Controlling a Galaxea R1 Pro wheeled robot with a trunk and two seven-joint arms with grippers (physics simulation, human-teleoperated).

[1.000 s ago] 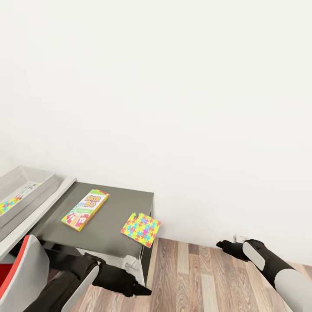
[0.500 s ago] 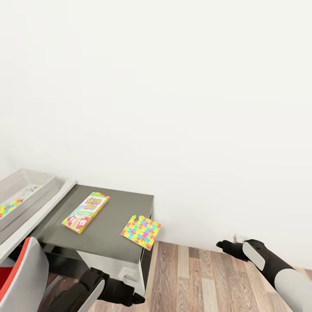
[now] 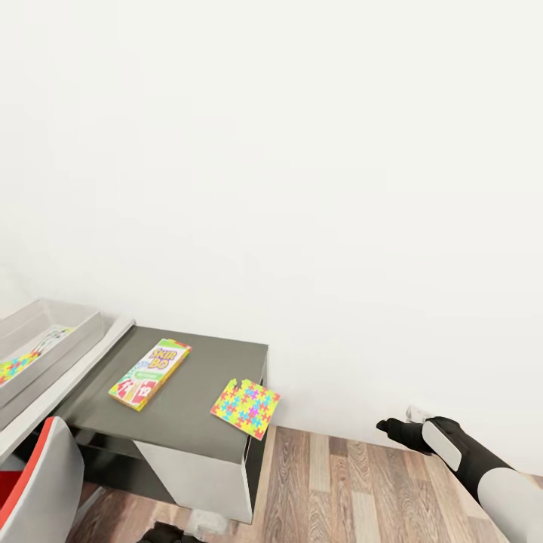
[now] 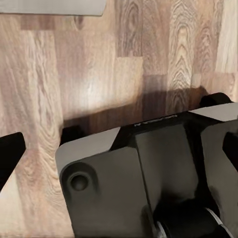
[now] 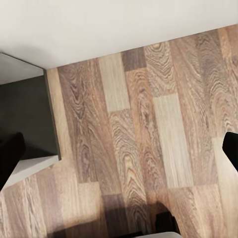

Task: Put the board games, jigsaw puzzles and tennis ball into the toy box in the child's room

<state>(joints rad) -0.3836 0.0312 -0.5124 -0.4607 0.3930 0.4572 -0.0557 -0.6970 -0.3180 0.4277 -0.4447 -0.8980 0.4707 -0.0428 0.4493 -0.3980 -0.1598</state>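
On the dark grey side unit of the table (image 3: 197, 360) lies a yellow-green and red board game (image 3: 149, 364). A jigsaw puzzle (image 3: 245, 408) rests at the unit's front right corner, overhanging the edge. The light grey toy box (image 3: 74, 326) stands on the pale desk top at far left, with another multicoloured puzzle sheet (image 3: 18, 364) inside. My right gripper (image 3: 386, 427) hangs over the floor to the right of the unit; in its wrist view the fingers (image 5: 10, 154) stand wide apart, open and empty. My left gripper (image 4: 119, 148) is low over the floor and robot base, open.
A red and white chair (image 3: 39, 483) stands at the lower left in front of the desk. A white wall runs behind everything. Wood floor (image 3: 347, 490) stretches to the right of the side unit. The robot's dark base (image 4: 148, 188) lies under the left gripper.
My left arm has dropped down and back, nearly leaving the bottom of the head view. The view has shifted a little. The right arm and the toys have not moved.
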